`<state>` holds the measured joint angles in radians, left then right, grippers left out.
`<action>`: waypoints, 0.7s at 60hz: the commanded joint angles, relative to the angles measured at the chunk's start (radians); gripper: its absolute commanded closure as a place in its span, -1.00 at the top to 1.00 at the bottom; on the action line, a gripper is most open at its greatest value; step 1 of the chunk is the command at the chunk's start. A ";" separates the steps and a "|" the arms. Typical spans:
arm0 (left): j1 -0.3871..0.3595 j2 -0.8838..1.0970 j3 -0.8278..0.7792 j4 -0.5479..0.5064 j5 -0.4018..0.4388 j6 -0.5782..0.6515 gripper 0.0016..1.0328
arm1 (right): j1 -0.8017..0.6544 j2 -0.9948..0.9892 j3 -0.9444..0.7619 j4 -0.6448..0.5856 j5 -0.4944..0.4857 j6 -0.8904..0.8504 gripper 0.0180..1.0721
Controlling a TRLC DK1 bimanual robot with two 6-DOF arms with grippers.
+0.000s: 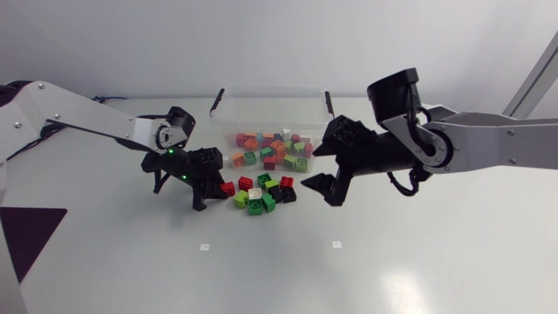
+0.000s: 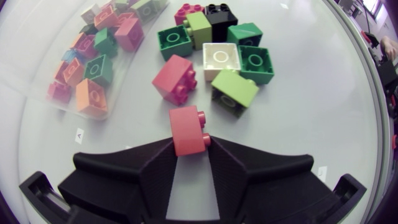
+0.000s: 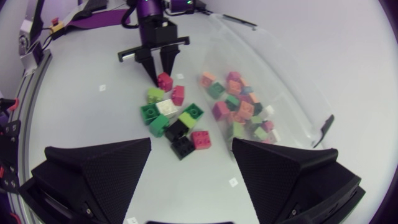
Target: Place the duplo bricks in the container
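Left gripper [image 2: 191, 144] clamps 1 red brick [image 2: 188, 127] between its fingers
Grasp looks made (my judgement); next, lift it to the container [image 1: 261, 103]. Right gripper [image 3: 192, 146] gapes wide, loose bricks [image 3: 177, 121] ahead.

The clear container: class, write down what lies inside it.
Inside the clear container lie loose duplo bricks: orange, pink, green, white. Some cover parts of others, so no exact count.

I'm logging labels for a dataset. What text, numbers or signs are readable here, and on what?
Sticker on the table: one small mark, too blurred to read.
Other table markers: too small to read.
Bricks: no text visible.
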<state>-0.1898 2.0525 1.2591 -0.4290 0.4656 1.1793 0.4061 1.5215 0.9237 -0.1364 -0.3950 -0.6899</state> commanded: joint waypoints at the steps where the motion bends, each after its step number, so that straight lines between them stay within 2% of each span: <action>1: 0.010 -0.092 -0.058 -0.020 0.028 0.026 -0.48 | 0.016 0.016 -0.029 -0.035 -0.025 -0.074 0.79; 17: 0.030 -0.281 -0.156 -0.031 0.076 0.014 -0.49 | 0.003 0.249 0.049 -0.072 -0.038 -0.195 0.79; 42: 0.027 -0.488 -0.116 -0.091 0.100 -0.061 -0.48 | -0.006 0.485 0.265 -0.152 -0.054 -0.240 0.79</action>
<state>-0.1638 1.5974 1.1210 -0.4999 0.5495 1.1431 0.4057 1.9564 1.1469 -0.2535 -0.4438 -0.8967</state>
